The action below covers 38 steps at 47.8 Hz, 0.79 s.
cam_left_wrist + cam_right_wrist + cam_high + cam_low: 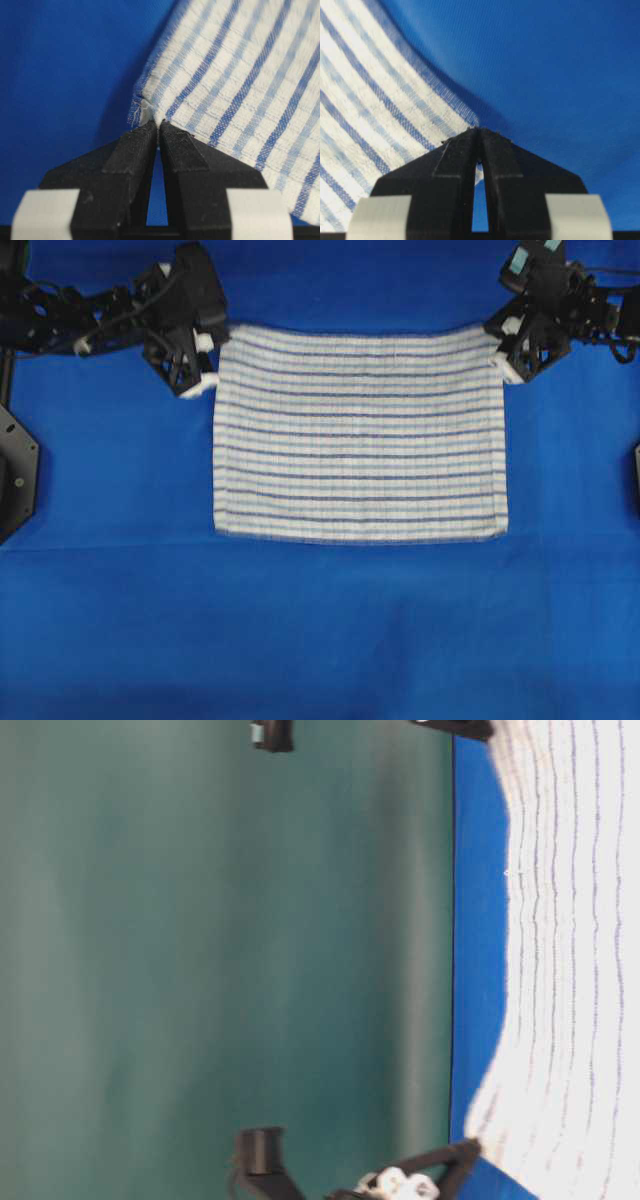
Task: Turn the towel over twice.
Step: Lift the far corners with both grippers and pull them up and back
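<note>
The towel, white with dark-blue and light-blue stripes, lies spread on the blue table cover, its far edge lifted a little at both corners. My left gripper is shut on the towel's far left corner; in the left wrist view the black fingertips pinch that corner of the towel. My right gripper is shut on the far right corner; the right wrist view has the gripper closed on the hem of the towel. At table level the towel sags between the two raised corners.
The blue table cover stretches wide in front of the towel and at both sides. Black arm bases stand at the left edge and the right edge. A green wall stands behind the table.
</note>
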Tool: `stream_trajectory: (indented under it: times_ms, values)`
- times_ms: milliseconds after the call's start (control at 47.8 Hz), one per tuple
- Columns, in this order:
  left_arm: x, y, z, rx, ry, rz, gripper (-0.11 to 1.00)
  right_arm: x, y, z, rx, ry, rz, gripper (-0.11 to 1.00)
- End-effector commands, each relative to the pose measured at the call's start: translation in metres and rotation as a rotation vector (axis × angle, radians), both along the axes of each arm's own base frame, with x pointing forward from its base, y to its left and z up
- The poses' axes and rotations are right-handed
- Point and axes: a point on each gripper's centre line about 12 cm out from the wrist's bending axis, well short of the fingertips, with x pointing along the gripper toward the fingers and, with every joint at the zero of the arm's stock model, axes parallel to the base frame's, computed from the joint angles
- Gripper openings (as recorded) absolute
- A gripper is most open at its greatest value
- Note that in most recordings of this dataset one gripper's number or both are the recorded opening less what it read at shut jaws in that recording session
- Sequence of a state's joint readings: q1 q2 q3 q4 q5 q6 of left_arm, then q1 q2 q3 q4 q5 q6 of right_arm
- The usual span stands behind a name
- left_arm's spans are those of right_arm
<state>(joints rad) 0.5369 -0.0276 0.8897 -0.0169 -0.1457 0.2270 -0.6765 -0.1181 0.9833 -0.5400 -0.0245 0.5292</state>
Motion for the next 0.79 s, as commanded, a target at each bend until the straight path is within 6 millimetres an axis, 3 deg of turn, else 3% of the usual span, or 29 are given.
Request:
stream_trajectory:
  times_ms: [0,418,773]
  values:
    - [0.003,0.013,0.030,0.034,-0.054,0.026,0.02,0.001,-0.011,0.024,-0.056,-0.044,-0.021,0.04]
    - [-0.012,0.057,0.094,0.140,-0.148,0.132,0.02,-0.005,-0.055,0.103,-0.273,-0.083,-0.079,0.04]
    - [-0.008,0.082,0.132,0.288,-0.174,0.115,0.02,-0.001,-0.078,0.146,-0.398,-0.111,-0.085,0.04]
